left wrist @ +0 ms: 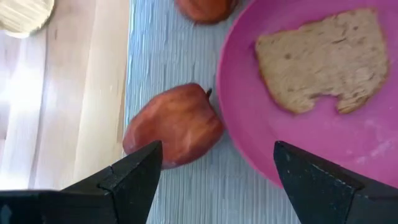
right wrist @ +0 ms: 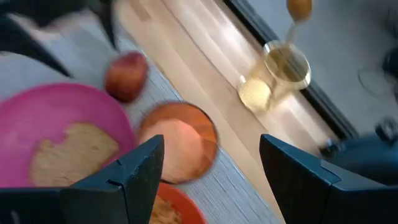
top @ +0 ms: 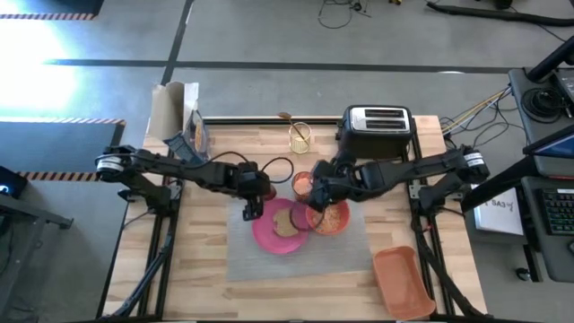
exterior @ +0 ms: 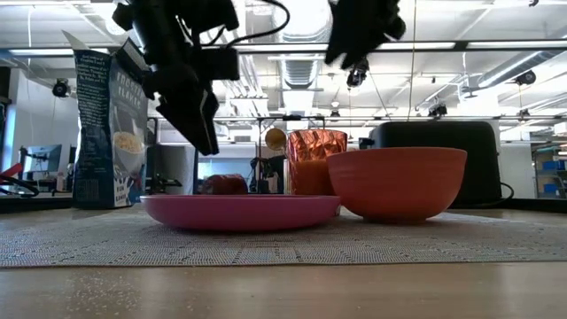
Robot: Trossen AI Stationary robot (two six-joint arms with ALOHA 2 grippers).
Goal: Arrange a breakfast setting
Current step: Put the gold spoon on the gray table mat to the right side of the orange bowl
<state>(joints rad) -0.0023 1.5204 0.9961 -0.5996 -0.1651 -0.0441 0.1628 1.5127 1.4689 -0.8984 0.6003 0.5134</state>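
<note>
Left wrist view: left pincer (left wrist: 214,180) wide open, empty, above apple (left wrist: 173,126).

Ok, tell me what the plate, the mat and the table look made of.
Plate: smooth pink plastic, probably; even colour, soft sheen.
Mat: woven grey fabric or vinyl; fine ribbed weave shows.
Table: pale wood, butcher-block style; joined strips and grain visible.

Both arms are reaching in toward the middle. The left claw (top: 252,207) is hanging open, and the right claw (top: 317,199) is too.
</note>
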